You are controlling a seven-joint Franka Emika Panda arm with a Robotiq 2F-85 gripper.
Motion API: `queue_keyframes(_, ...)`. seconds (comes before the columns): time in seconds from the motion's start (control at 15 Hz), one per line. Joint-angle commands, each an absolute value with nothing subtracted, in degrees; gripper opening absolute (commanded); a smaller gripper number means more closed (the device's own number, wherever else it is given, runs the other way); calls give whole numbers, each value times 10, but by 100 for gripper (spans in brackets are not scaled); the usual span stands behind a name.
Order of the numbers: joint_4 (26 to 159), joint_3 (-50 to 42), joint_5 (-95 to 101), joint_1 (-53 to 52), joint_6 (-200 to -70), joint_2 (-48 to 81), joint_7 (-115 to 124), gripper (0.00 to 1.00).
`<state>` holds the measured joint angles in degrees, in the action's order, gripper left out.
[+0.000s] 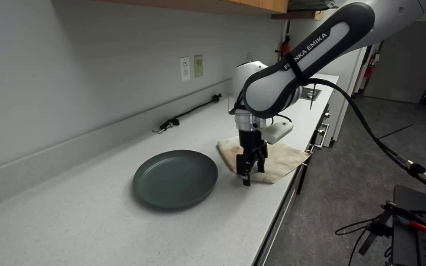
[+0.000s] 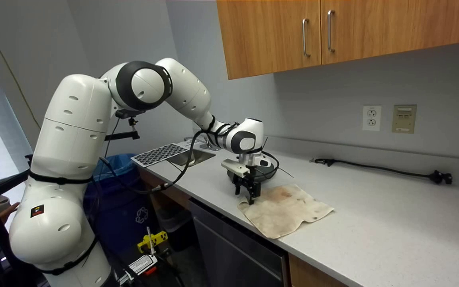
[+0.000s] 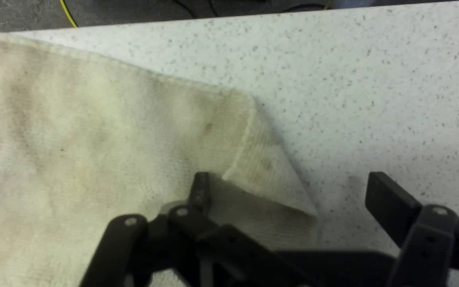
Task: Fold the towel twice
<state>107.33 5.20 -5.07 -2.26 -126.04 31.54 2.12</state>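
The towel (image 1: 285, 162) is a cream-beige cloth with brownish stains. It lies spread out and slightly rumpled on the counter, and shows in both exterior views (image 2: 285, 213). In the wrist view the towel (image 3: 94, 139) fills the left side, with a small corner flap turned over on itself. My gripper (image 1: 254, 177) points down at the towel's edge near the plate, also in an exterior view (image 2: 244, 197). In the wrist view the gripper (image 3: 289, 179) is open. One finger is over the towel, the other over bare counter, with the flap's edge between them.
A dark green round plate (image 1: 176, 179) stands beside the towel, partly hidden behind the gripper in an exterior view (image 2: 268, 170). A black flexible rod with a clamp (image 1: 192, 111) lies by the wall. The towel reaches the counter's front edge (image 1: 276, 218).
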Motion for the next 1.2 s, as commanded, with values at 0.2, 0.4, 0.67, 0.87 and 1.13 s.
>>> queue_keyframes(0.2,1086,59,-70,-31,-1251,302,25,100)
queue_keyframes(0.4,1093,63,-69,-33,-1249,296,26,100)
queue_keyframes(0.67,1096,61,-60,-41,-1256,296,35,99)
queue_keyframes(0.87,1094,60,-60,-41,-1256,297,38,72)
queue_keyframes(1.13,1095,51,-51,-45,-1264,295,52,41)
